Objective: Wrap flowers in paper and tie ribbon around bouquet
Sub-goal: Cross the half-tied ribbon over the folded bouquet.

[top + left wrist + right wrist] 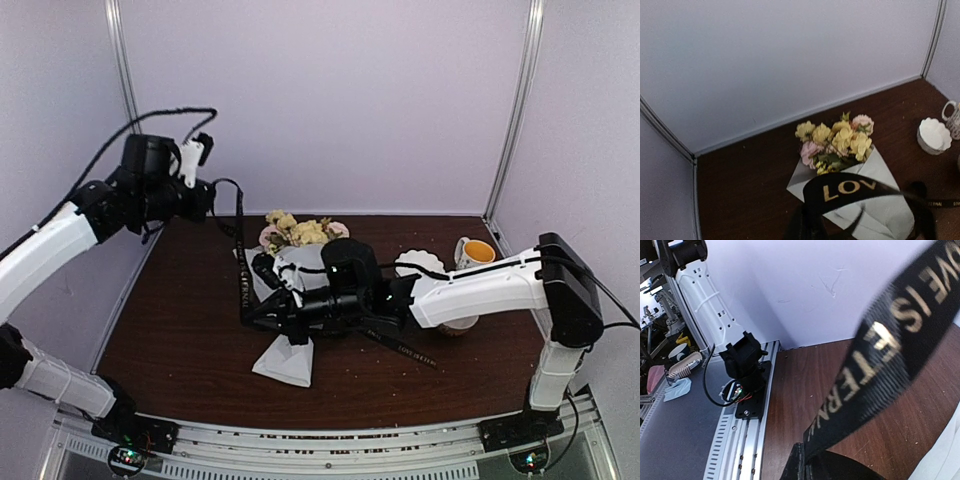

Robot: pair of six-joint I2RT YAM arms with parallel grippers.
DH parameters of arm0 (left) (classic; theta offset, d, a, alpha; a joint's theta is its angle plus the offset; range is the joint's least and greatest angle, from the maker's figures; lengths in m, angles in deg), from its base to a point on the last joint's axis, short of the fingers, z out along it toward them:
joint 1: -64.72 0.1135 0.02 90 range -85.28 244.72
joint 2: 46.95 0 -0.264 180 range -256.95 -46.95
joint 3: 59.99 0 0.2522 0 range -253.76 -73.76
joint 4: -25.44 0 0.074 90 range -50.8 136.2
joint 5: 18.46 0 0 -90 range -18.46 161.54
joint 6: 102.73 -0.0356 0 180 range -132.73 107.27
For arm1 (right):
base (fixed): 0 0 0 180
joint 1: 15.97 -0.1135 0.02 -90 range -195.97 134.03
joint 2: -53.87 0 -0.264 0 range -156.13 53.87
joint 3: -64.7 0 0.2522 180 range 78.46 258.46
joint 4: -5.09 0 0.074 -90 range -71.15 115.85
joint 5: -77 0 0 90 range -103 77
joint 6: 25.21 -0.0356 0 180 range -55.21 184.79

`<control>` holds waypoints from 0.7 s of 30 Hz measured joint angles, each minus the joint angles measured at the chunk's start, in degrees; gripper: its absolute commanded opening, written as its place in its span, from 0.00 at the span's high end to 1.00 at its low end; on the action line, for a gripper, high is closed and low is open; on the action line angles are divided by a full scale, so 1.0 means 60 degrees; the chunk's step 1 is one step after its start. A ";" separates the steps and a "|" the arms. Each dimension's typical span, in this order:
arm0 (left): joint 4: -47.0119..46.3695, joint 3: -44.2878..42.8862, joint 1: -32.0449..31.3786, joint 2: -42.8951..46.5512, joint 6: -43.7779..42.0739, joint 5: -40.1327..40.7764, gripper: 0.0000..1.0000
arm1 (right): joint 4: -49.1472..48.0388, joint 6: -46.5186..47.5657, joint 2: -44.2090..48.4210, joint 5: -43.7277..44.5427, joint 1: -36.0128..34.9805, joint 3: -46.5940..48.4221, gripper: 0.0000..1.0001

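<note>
Black ribbon [240,250] with gold lettering runs between my two grippers. My left gripper [214,190] is raised above the far left corner of the table [180,340], its fingers closed tight on the upper part of the ribbon. In the left wrist view the band crosses just in front of those fingers, which are blurred there. From that grip the ribbon drops steeply toward the middle of the table. Its long axis runs far to near in the top view.

My right gripper [258,312] reaches in low from the right. It is clamped shut on the lower part of the same strip, right at the left side of the bouquet [292,300]. In the right wrist view the strip rises out of the closed fingers and slants up to the right. A further length of ribbon lies flat on the wood under my right arm, trailing toward the near right.

The bouquet lies at the centre of the table. The flowers [300,232] point to the far edge, and the tip of the paper [285,365] cone points to the near edge. My right gripper sits across the cone's middle.
</note>
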State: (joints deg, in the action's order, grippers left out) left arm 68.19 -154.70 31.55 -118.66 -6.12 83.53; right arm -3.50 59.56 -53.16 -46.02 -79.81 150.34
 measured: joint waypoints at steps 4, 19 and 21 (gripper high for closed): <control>0.0117 0.2248 -0.0022 -0.1009 0.0521 -0.0408 1.00 | 0.0044 0.0106 0.0714 -0.0514 0.0004 -0.0586 1.00; -0.0109 0.6637 -0.2488 -0.0423 0.1421 -0.1789 0.15 | -0.1698 -0.1792 0.1031 -0.0882 0.1078 -0.1650 1.00; -0.0106 0.7045 -0.2517 0.0262 0.1548 -0.1712 0.14 | -0.1912 -0.2022 0.1031 -0.0812 0.1086 -0.1672 1.00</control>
State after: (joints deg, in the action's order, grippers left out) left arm 67.56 -112.43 16.45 -117.08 3.17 73.26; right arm -14.97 47.42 -46.97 -50.89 -73.29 140.30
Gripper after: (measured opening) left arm 0.830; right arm 0.008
